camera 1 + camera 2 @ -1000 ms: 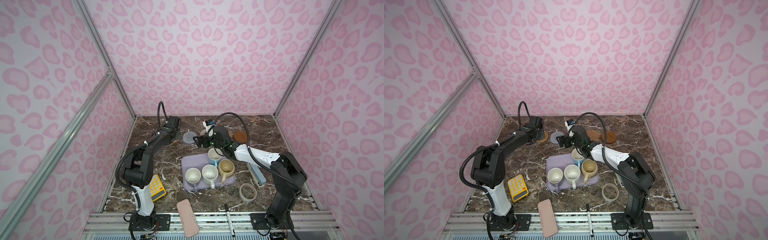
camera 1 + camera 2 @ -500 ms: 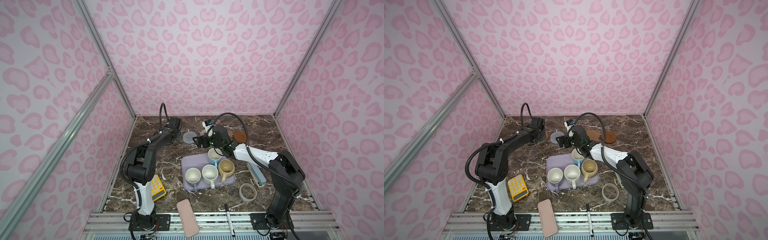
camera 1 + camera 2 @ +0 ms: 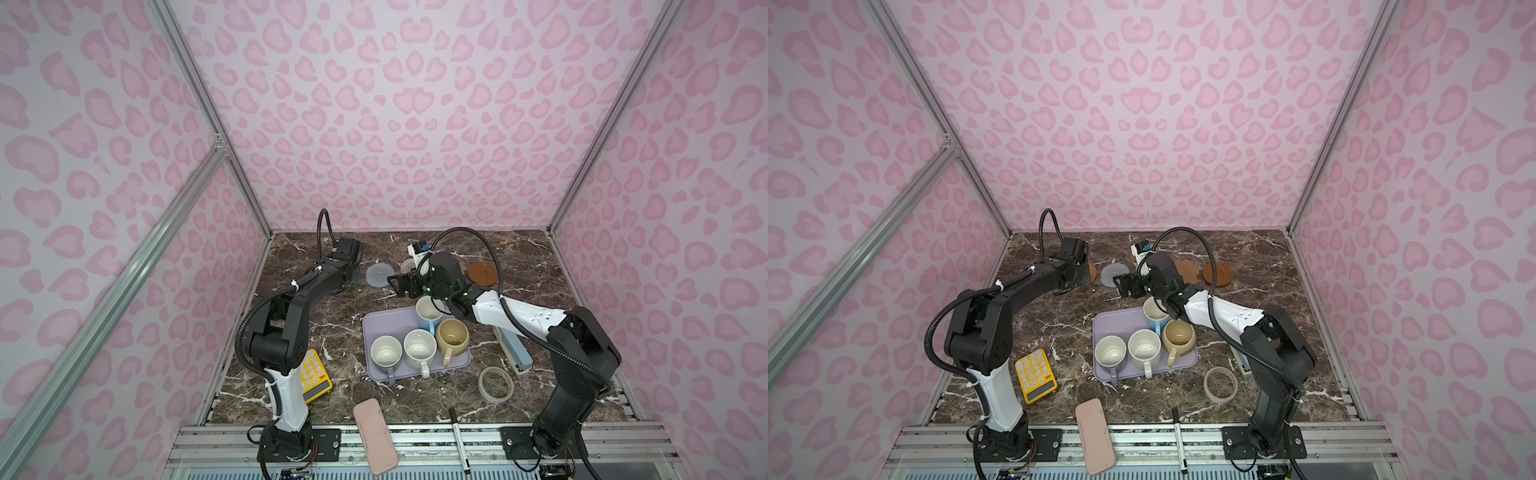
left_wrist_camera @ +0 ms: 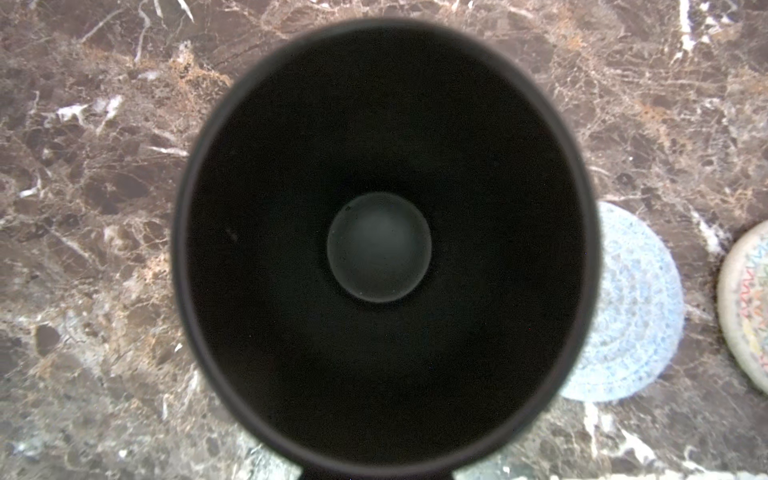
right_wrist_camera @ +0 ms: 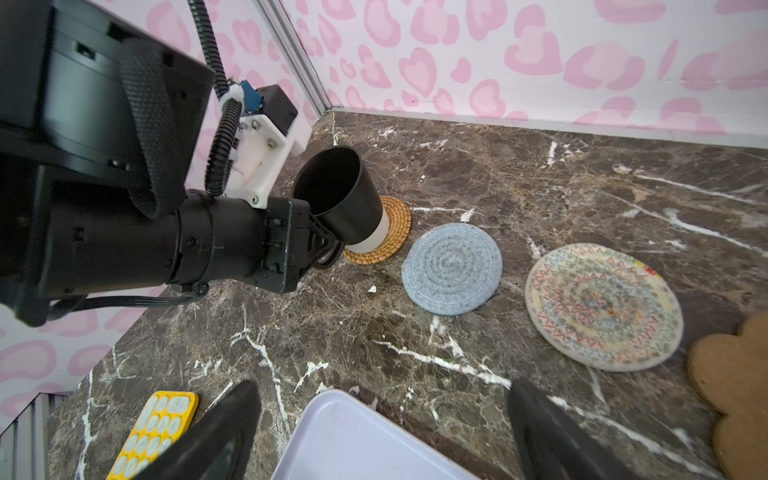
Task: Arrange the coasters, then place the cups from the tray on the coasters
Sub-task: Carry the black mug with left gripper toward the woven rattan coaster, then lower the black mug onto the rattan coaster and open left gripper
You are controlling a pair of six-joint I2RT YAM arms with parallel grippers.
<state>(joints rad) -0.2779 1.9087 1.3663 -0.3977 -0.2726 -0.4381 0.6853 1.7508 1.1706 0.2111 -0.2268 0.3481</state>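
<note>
The left gripper (image 5: pixel 328 245) pinches the handle of the tall black mug (image 5: pixel 336 195), tilted over the round orange woven coaster (image 5: pixel 395 232), so letting go now could tip it, while the right gripper (image 5: pixel 384 419) waits with fingers spread wide.

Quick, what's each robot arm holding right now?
Left end effector: closed on the handle of the black cup.
Right end effector: open, holding nothing.
</note>
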